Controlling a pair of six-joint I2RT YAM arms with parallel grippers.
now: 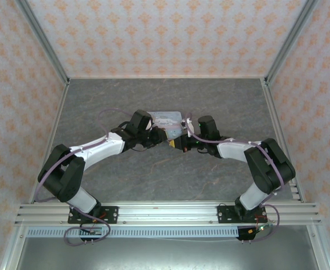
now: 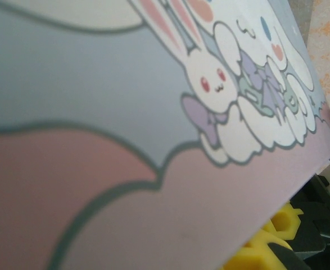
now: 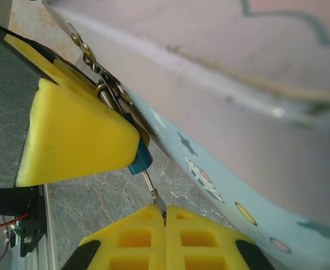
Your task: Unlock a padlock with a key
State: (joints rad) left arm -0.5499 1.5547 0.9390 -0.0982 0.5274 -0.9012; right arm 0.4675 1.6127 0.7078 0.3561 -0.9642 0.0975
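Observation:
In the right wrist view the small teal padlock (image 3: 140, 160) pokes out from under the left gripper's yellow finger (image 3: 75, 140), which pins it beside the tin. Metal rings and a shackle (image 3: 105, 90) show above that finger. A thin key (image 3: 155, 193) runs from the padlock's underside into my right gripper (image 3: 165, 216), whose yellow fingers are shut on the key's head. From above, the left gripper (image 1: 163, 138) and right gripper (image 1: 179, 143) meet tip to tip in front of the tin. The padlock and key are too small to make out from above.
The pastel tin (image 1: 167, 120) with cartoon animals stands right behind both grippers; its lid (image 2: 153, 112) fills most of the left wrist view and its pale-blue side (image 3: 238, 191) runs close along the right gripper. Grey marble tabletop (image 1: 170, 180) lies all around, with walls at the sides.

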